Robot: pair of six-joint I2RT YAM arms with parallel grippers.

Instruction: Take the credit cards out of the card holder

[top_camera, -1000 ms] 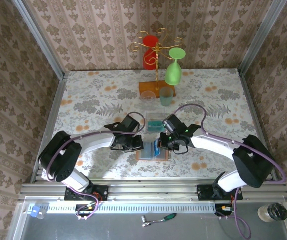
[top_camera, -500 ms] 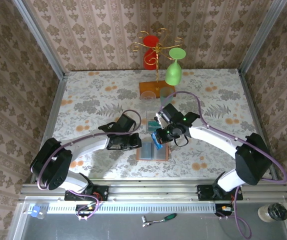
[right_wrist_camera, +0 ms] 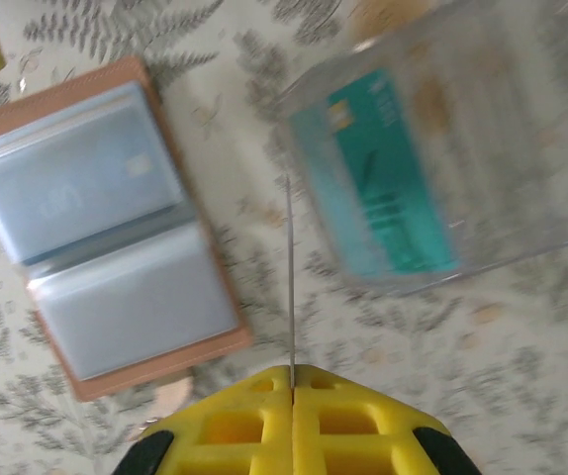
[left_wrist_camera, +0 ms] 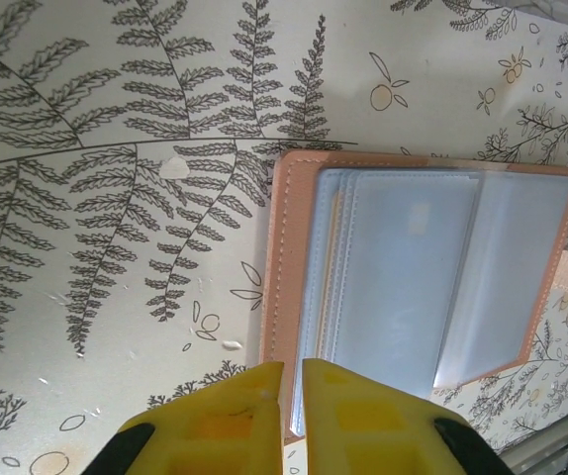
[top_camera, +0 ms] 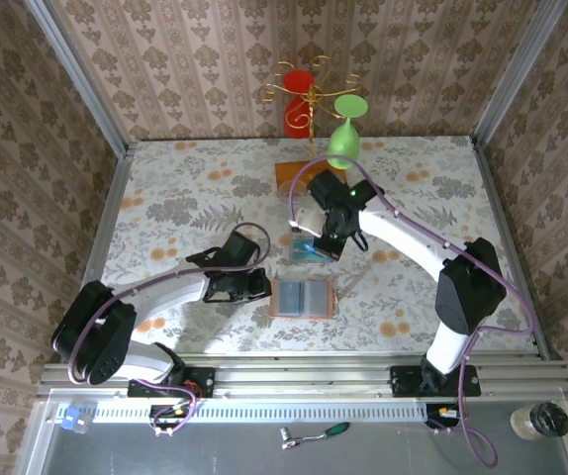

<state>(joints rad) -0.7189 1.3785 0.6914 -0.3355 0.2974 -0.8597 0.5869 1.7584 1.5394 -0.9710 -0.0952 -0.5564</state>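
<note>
From the top view, the card holder (top_camera: 302, 295) lies open and flat on the floral tabletop (top_camera: 185, 198), near the front edge. The left gripper (top_camera: 262, 287) is at its left edge. The right gripper (top_camera: 316, 240) is well beyond it, over the clear tray (top_camera: 294, 230), where a teal card (top_camera: 307, 251) lies.

In the left wrist view, the left gripper (left_wrist_camera: 293, 396) has its jaws nearly together. The holder's brown stitched edge lies below them, not pinched. The grey-blue pockets (left_wrist_camera: 413, 267) spread up and to the right, and a pale chip mark shows through one pocket. No writing is legible.

In the right wrist view, the right gripper (right_wrist_camera: 292, 381) is closed on a credit card (right_wrist_camera: 291, 277) held edge-on, so it appears as a thin upright line. The open card holder (right_wrist_camera: 106, 228) is to its left. The clear tray (right_wrist_camera: 521, 129) is to its right, with the teal card (right_wrist_camera: 388, 178) inside. The card's pale markings are too blurred to read.
</note>
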